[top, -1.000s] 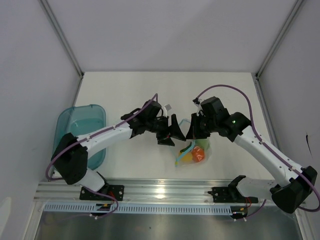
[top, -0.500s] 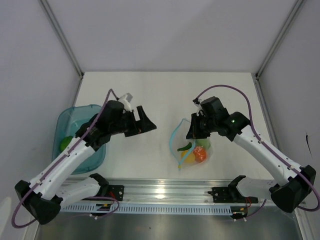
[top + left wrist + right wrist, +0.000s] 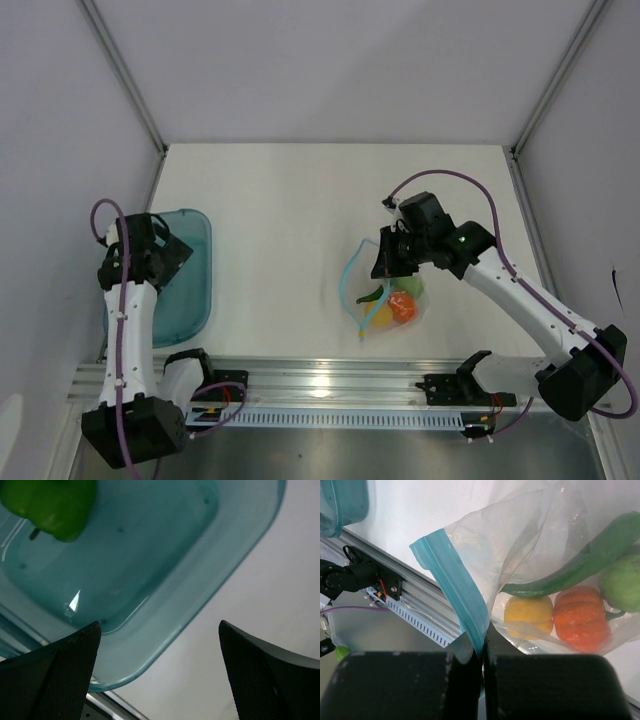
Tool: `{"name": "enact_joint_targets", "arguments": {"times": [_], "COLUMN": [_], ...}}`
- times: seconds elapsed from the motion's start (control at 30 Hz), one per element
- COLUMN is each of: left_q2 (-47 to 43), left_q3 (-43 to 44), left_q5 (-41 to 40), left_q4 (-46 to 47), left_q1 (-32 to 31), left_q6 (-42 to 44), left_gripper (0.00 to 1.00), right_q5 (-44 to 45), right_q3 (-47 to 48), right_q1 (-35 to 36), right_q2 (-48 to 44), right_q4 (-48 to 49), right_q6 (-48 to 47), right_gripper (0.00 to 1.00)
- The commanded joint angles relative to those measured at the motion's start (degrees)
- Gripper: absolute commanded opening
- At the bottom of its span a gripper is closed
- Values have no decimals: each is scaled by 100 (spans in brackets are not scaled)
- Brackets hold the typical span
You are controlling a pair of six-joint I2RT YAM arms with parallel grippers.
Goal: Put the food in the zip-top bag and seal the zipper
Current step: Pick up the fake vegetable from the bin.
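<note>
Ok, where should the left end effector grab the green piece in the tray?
Grip the green piece across its rounded body, coming straight down from above: it sits on the floor of the tray, whose raised walls likely block a sideways approach. The left end effector is open.

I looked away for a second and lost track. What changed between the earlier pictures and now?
The left claw swung away from the zip-top bag, back and leftward to hover over the teal tray, where a green fruit lies; its jaws are open. Unchanged: the right claw stays shut on the zipper, holding the mouth up, with the food inside.
</note>
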Motion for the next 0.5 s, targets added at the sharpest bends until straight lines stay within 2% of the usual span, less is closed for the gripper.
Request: {"name": "enact_joint_targets", "arguments": {"times": [0.0, 0.23, 0.33, 0.47], "left_q2": [245, 667, 817, 984], "left_q3": [-78, -368, -289, -201], "left_q5": [-395, -615, -519, -782], "left_q4": [-26, 246, 238, 334], "left_q1": [680, 1655, 1894, 1973], "left_q6": [226, -177, -310, -582], "left_gripper": [99, 99, 99, 98], "right_q5": [-167, -238, -255, -281], "right_q3": [68, 68, 68, 85], "right_q1": [-30, -30, -30, -30], "right_q2": [23, 23, 32, 58], "right_q4": [213, 257, 257, 257], "right_q6": [-99, -143, -152, -152], "right_gripper": [0, 0, 0, 0]}}
